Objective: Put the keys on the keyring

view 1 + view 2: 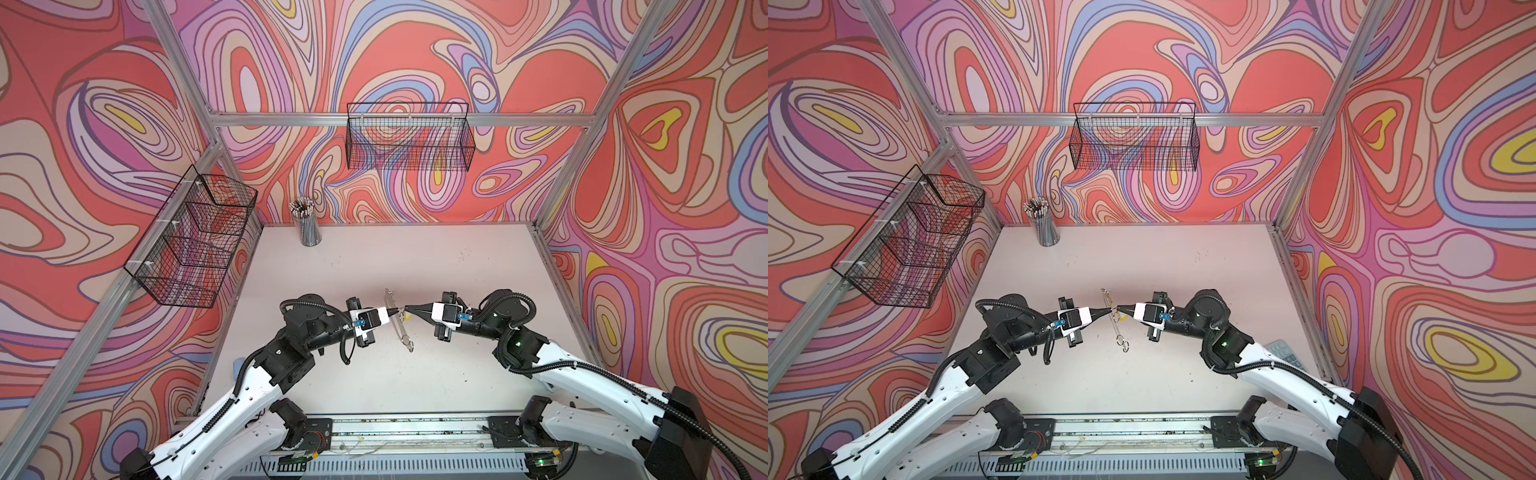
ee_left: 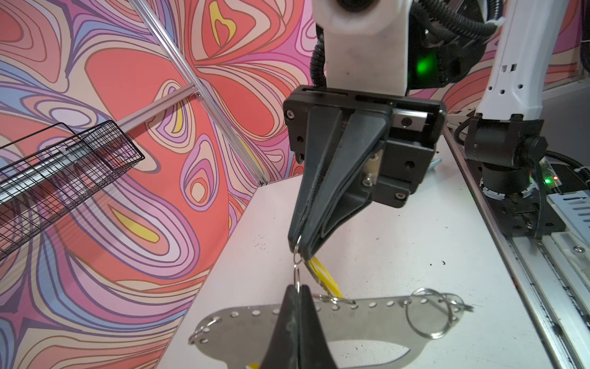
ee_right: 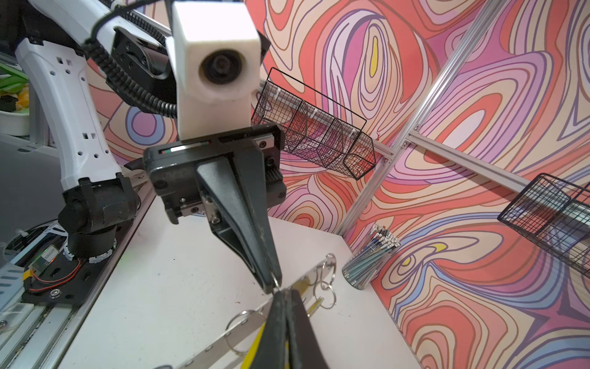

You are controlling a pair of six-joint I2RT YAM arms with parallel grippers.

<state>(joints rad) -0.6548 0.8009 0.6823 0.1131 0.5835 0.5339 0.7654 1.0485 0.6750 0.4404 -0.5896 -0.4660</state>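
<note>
The keyring (image 2: 367,316) is a flat silvery plate with an oval cut-out and wire rings along one edge. In both top views it shows edge-on (image 1: 400,328) (image 1: 1116,328) between the two grippers, which meet tip to tip. My left gripper (image 2: 297,289) (image 1: 397,311) is shut on a small wire ring at the plate's holed edge. My right gripper (image 3: 285,294) (image 2: 298,250) (image 1: 406,308) is shut on a small ring from which a yellow tag (image 2: 324,276) (image 1: 408,316) hangs. Another yellow tag (image 3: 255,345) lies under the left fingers. The keys' metal blades are hidden.
A cup of pencils (image 1: 307,224) stands at the table's back left. Wire baskets hang on the left wall (image 1: 195,241) and the back wall (image 1: 409,137). The arms' base rail (image 1: 407,428) runs along the front edge. A grey keypad (image 1: 1285,353) lies by the right wall.
</note>
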